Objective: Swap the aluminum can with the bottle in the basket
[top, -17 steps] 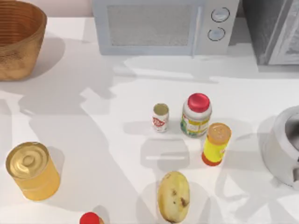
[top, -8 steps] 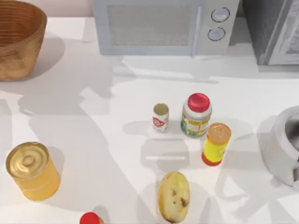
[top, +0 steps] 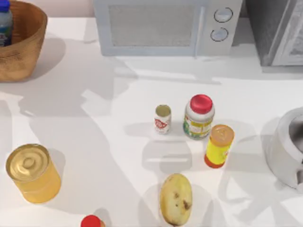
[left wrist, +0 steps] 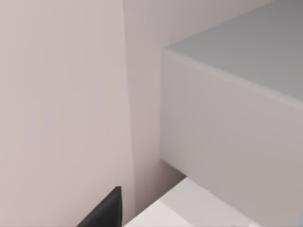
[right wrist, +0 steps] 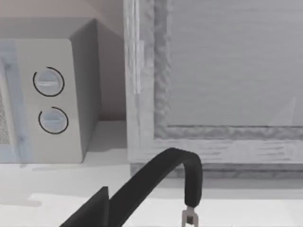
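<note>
**Bottle at the basket, can mid-table, arms out of the overhead view**

Far left, back corner of the table (top: 94, 118): the basket (top: 28, 42) sits partly cut by the top view's edge. The bottle (top: 4, 23), blue cap up, shows at that edge over the basket's inside. Whether it rests on the basket floor or is held above it cannot be told.

Left front: a large gold tin (top: 32, 174) stands upright, well apart from the basket. A red cap (top: 91, 221) pokes in at the front edge, to the right of the tin.

Back centre: a microwave (top: 165, 26) with two round dials on its right side.

Centre: the aluminum can (top: 162, 119) stands upright on the table, well apart from the basket. Just beside it on the right is a red-capped white bottle (top: 199, 117), near but not touching. Right and slightly forward of that, an orange-capped yellow bottle (top: 219, 145), tilted in view. In front of the can lies a potato (top: 175, 198).

Right edge: a grey rounded pot (top: 286, 151), partly cut off. Back right: a grey cabinet-like appliance (top: 279, 30).

Left wrist view: a plain wall, a grey box and a dark edge of the left gripper (left wrist: 106, 213); fingers apart or together, cannot tell.

Right wrist view: the microwave dials, the grey appliance front, a black curved handle (right wrist: 175, 175) and a dark part of the right gripper (right wrist: 92, 210); finger state cannot be told.
</note>
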`<move>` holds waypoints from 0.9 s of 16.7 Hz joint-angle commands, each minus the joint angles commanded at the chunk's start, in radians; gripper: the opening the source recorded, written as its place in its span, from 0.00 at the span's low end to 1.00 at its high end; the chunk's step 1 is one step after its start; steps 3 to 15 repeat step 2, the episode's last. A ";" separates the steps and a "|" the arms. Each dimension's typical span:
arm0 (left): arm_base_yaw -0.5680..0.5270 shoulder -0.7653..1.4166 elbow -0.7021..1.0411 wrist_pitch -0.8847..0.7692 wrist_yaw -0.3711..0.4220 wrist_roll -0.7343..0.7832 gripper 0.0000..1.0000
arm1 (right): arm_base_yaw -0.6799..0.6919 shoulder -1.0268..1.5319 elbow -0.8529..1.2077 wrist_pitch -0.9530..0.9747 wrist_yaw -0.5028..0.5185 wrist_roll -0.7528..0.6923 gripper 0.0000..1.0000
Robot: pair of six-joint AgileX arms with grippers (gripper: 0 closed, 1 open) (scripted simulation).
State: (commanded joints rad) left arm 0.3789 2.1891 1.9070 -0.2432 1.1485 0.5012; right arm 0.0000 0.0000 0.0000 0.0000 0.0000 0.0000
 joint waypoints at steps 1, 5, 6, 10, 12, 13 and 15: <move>0.000 0.000 0.000 0.000 0.000 0.000 1.00 | 0.000 0.000 0.000 0.000 0.000 0.000 1.00; 0.000 0.000 0.000 0.000 0.000 0.000 1.00 | 0.000 0.000 0.000 0.000 0.000 0.000 1.00; 0.000 0.000 0.000 0.000 0.000 0.000 1.00 | 0.000 0.000 0.000 0.000 0.000 0.000 1.00; 0.000 0.000 0.000 0.000 0.000 0.000 1.00 | 0.000 0.000 0.000 0.000 0.000 0.000 1.00; 0.000 0.000 0.000 0.000 0.000 0.000 1.00 | 0.000 0.000 0.000 0.000 0.000 0.000 1.00; 0.000 0.000 0.000 0.000 0.000 0.000 1.00 | 0.000 0.000 0.000 0.000 0.000 0.000 1.00; 0.000 0.000 0.000 0.000 0.000 0.000 1.00 | 0.000 0.000 0.000 0.000 0.000 0.000 1.00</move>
